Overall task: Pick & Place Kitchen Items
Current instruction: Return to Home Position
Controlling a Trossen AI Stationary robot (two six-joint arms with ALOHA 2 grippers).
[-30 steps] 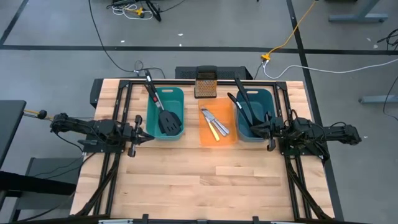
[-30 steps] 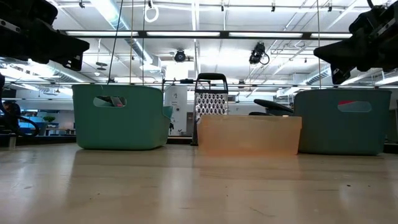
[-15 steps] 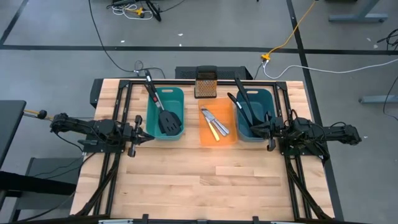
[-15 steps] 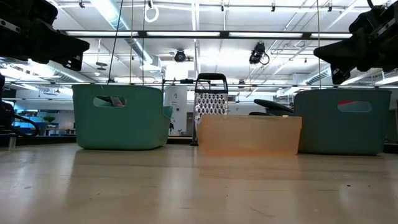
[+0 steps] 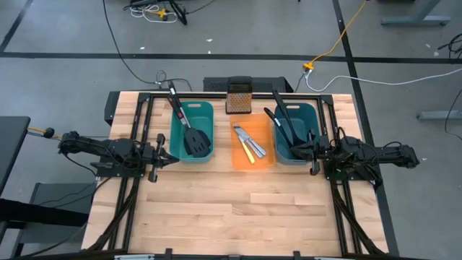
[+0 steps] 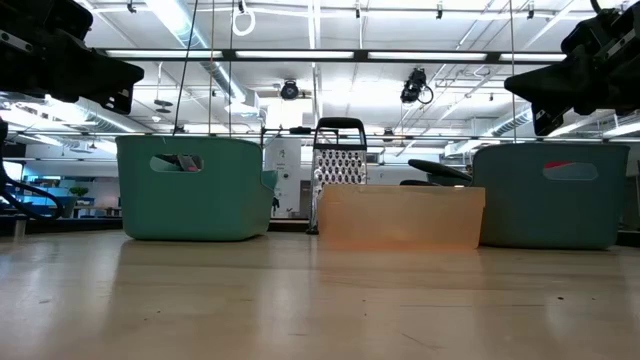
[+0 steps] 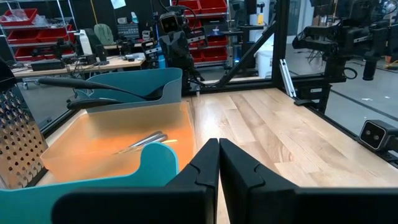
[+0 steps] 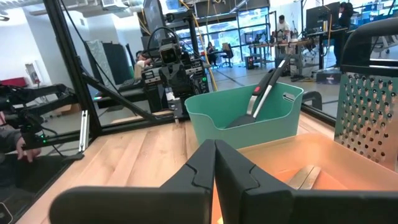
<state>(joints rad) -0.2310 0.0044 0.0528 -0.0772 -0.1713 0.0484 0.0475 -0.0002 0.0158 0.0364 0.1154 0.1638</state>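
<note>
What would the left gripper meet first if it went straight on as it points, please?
Probably the left teal bin, at its near corner close ahead; the left gripper may just miss.

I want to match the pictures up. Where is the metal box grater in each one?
High view: the box grater stands at the middle of the table's far edge, behind the orange bin.
Low view: the box grater is upright in the centre, rising behind the orange bin.
Left wrist view: the box grater's holed face shows beside the orange bin.
Right wrist view: the box grater stands beside the orange bin.
Shared landmark: the orange bin.
</note>
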